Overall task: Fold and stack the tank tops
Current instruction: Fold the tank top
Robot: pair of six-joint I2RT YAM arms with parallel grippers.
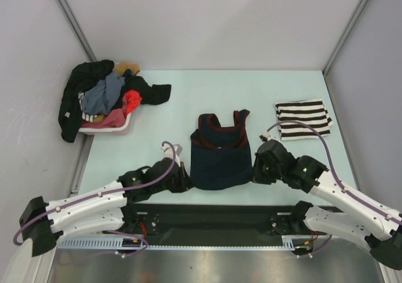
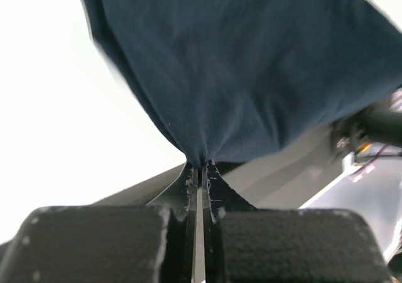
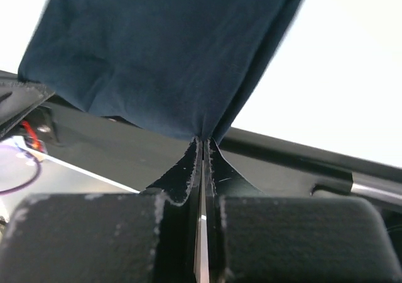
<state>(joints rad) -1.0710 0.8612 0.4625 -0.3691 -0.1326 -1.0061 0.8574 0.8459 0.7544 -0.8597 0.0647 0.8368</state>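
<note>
**Far edge open, sides occupied**

I can pass freely along the far edge. The heaped basket [image 1: 118, 128] fills my far-left corner, the striped top [image 1: 303, 118] lies by the right edge, and the navy jersey [image 1: 220, 156] covers the near-edge middle.

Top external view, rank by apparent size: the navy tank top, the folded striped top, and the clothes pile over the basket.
Largest to smallest:
1. clothes pile, clearly the widest spread
2. navy tank top
3. striped top, folded small
</note>
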